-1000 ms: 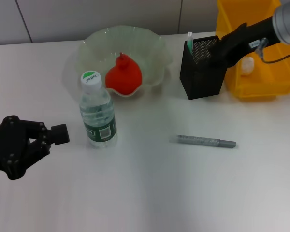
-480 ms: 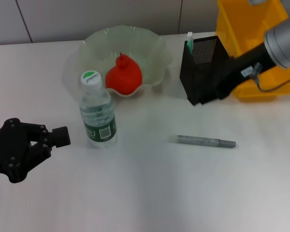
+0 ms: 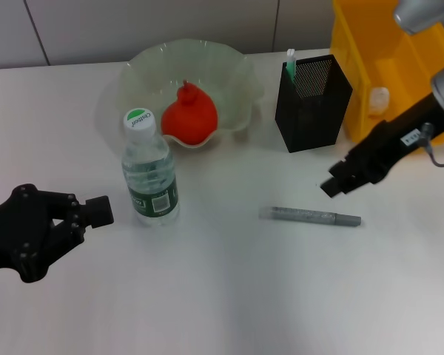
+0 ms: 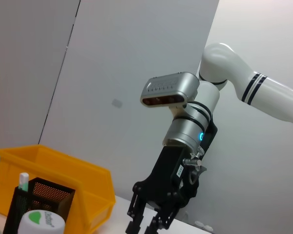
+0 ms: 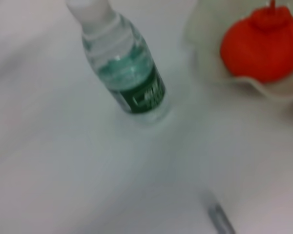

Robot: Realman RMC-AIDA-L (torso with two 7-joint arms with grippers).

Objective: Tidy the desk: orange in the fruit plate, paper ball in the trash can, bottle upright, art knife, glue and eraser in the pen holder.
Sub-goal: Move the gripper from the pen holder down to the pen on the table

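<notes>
On the white desk (image 3: 222,296), the grey slim art knife (image 3: 311,216) lies flat, apart from the black mesh pen holder (image 3: 313,103). The right tool (image 3: 336,182) hovers just above it, fingers parted and empty, likely lining up a grasp. The left tool (image 3: 96,211) idles beside the upright clear bottle (image 3: 149,171); its state I cannot tell.

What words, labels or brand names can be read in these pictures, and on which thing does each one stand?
"Cestbon": on the white cap of the upright bottle, seen from the head; it seems to repeat on the cap in the left wrist view, too blurred to confirm.
Bottle's green label: print too small to read.
White sticker on the right tool: unreadable.
Grey art knife on the table: no readable text.
</notes>
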